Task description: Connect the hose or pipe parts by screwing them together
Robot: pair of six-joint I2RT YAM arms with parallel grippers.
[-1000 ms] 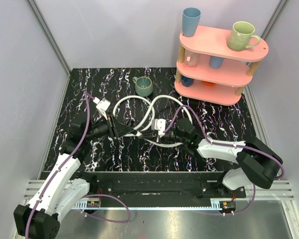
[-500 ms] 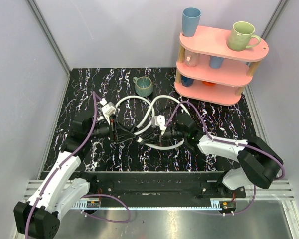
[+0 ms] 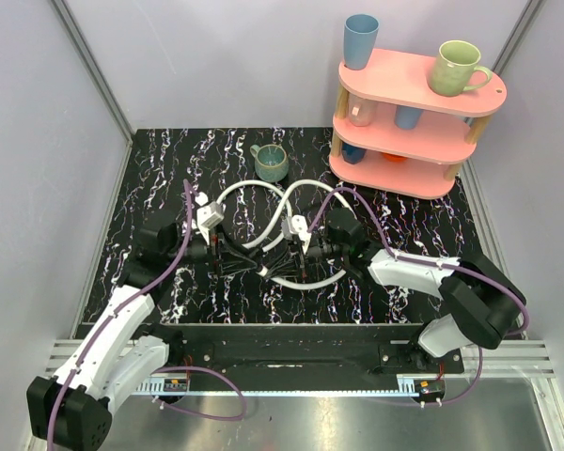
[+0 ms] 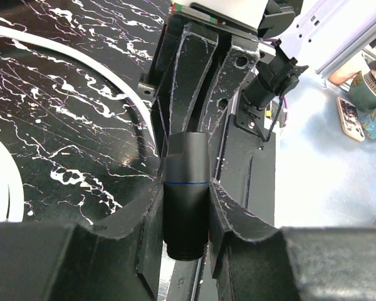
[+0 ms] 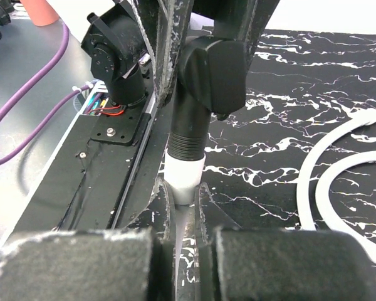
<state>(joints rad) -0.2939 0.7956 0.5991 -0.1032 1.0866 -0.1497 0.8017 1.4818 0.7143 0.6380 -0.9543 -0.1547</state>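
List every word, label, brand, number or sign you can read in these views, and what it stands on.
No readable text in any view.
Small tag on the base rail: too small to read.
The black fitting, green mug and pink shelf: no lettering visible.

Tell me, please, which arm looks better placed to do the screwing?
Probably left: the left gripper is shut squarely on a black fitting, ready to twist. The right gripper pinches white hose below its collar.
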